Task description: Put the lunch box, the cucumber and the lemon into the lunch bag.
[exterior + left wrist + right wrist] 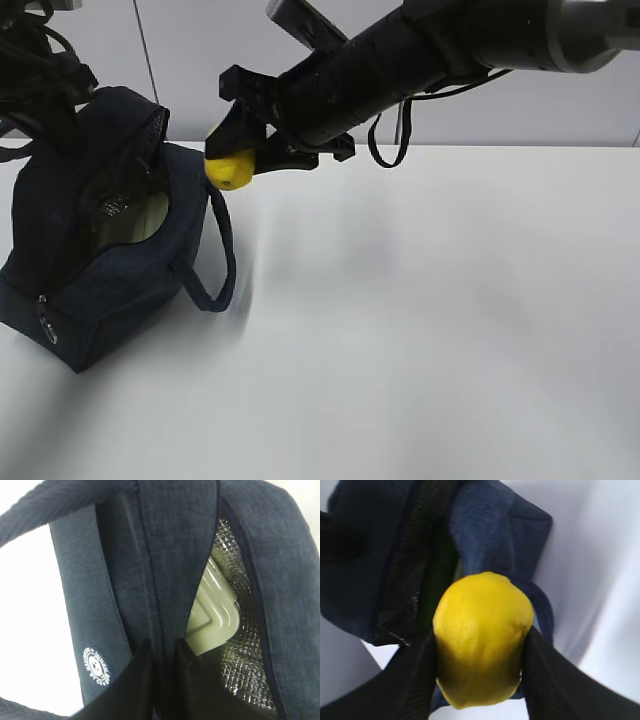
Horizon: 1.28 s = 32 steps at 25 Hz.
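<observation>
The navy lunch bag (70,270) stands at the table's left with its top open. Inside it, against the silver lining, lies the lunch box (212,615), whose sage-green lid also shows from outside (135,220). My left gripper (162,647) is shut on a strip of the bag's fabric (165,555) at the opening. My right gripper (238,158) is shut on the yellow lemon (230,170), holding it in the air just right of the bag's top. The lemon (480,640) fills the space between the fingers. A dark green sliver (440,575) inside the opening looks like the cucumber.
The bag's loop handle (215,280) hangs down its right side, below the lemon. A round white logo (96,666) sits on the bag's outer panel. The white table (440,330) stretches to the right, with a pale wall behind it.
</observation>
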Motion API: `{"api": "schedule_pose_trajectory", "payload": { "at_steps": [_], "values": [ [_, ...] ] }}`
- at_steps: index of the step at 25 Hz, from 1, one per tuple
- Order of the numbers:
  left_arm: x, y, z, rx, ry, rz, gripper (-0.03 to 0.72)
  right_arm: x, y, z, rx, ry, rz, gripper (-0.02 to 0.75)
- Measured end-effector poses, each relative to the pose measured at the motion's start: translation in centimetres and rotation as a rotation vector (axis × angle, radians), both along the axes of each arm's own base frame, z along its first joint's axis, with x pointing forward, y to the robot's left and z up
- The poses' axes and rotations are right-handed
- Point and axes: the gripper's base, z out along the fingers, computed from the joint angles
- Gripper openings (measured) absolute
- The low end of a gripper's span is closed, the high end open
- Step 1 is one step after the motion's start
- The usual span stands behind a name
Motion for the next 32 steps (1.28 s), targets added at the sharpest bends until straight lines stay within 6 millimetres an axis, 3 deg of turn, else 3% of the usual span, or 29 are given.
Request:
{"api": "schedule_pose_trajectory", "payload": {
  "at_steps": [5, 13, 20, 26, 32],
  "values": [
    [0.0, -0.1, 0.0, -0.012, 0.001, -0.002, 0.058, -0.3, 1.4, 0.1, 0.118, -0.021, 0.075, 0.362],
    [0.0, -0.2, 0.0, -0.019, 0.001, -0.005, 0.058, -0.4, 4.6, -3.4, 0.232, 0.014, 0.12, 0.362],
    [0.0, -0.2, 0.0, -0.023, 0.004, -0.005, 0.058, 0.0, 5.6, -5.4, 0.276, 0.016, 0.106, 0.382],
    [-0.1, -0.3, 0.0, -0.027, 0.006, -0.009, 0.058, 0.0, 5.7, -5.2, 0.297, -0.004, 0.11, 0.486],
    [-0.1, -0.3, 0.1, -0.035, 0.006, -0.018, 0.058, 0.1, 5.8, -4.9, 0.34, 0.001, 0.094, 0.503]
  ]
}}
